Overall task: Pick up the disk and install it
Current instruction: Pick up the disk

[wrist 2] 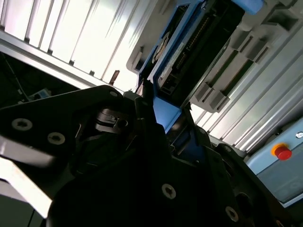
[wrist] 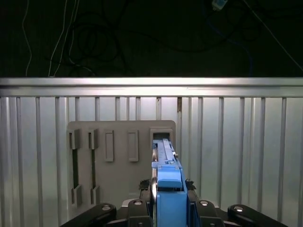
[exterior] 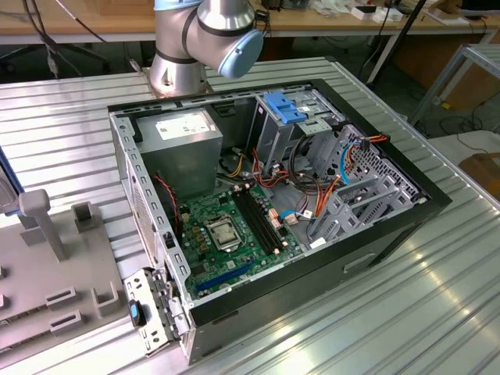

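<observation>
The fingers [wrist: 143,186] pinch the disk [wrist: 167,191] from both sides. The disk stands on its thin edge between them. Just past the fingers, its far end hangs in the air above the grey holder [wrist: 118,165] on the ribbed tabletop [wrist: 246,151].
</observation>
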Controlling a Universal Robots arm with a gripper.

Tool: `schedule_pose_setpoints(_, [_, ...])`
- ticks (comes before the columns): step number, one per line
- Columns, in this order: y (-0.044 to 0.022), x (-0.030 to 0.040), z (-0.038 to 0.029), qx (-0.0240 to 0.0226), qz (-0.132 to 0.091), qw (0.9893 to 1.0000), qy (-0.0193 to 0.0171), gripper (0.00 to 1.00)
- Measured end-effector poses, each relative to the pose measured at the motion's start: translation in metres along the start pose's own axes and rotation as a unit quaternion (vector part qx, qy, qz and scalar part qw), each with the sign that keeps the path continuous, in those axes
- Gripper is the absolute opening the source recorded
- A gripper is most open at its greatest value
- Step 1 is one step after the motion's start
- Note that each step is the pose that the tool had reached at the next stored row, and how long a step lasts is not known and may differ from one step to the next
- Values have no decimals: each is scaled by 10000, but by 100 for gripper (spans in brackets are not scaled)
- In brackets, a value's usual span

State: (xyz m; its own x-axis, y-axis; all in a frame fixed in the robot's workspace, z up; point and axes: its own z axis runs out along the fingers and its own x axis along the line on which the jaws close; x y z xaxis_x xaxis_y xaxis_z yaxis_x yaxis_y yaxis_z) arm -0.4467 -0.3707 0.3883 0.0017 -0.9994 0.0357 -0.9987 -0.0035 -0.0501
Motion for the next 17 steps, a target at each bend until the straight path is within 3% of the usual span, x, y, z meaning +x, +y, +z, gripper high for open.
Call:
schedule_pose_setpoints(4, [-8, 6, -158, 0, 0, 10000, 0, 37])
schedule_pose_setpoints(6, [-22, 16, -437, 0, 0, 10000, 0, 37])
schedule_pose_setpoints(7, [-25, 18, -492, 0, 0, 10000, 0, 37])
schedule_pose_setpoints(17, [-43, 31, -864, 0, 0, 10000, 0, 37])
